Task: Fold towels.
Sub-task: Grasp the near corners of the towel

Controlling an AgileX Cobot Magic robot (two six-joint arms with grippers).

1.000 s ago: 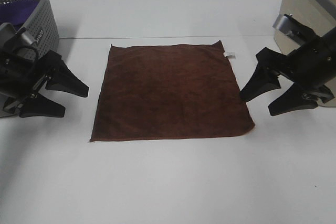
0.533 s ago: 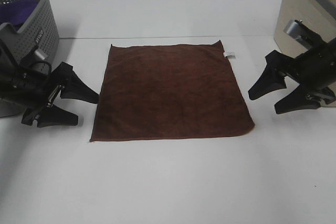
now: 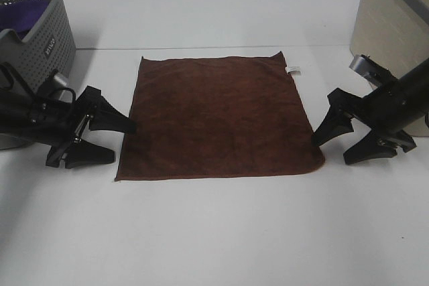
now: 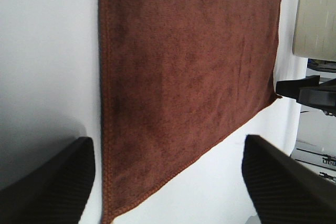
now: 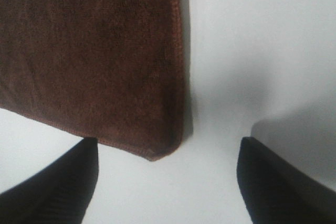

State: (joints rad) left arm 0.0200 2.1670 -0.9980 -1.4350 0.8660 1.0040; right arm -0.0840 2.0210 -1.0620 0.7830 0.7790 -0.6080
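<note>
A dark reddish-brown square towel (image 3: 218, 118) lies flat on the white table, with a small white tag (image 3: 293, 69) at its far right edge. My left gripper (image 3: 114, 141) stands open just off the towel's near left edge, both black fingers pointing at it. On the other side, my right gripper (image 3: 333, 149) is open beside the near right corner. The left wrist view has the towel (image 4: 184, 82) spread ahead of the open gripper (image 4: 168, 182). In the right wrist view the towel's corner (image 5: 157, 150) sits between the open fingers of the gripper (image 5: 168, 182).
A grey perforated basket (image 3: 40, 31) holding a purple cloth (image 3: 27, 17) stands at the far left behind my left arm. A beige box (image 3: 392, 25) stands at the far right. White table (image 3: 214, 232) extends in front of the towel.
Both grippers have come down and in toward the towel's near corners, the left one moving right and forward, the right one dropping lower. Both stay open. The towel has not moved.
</note>
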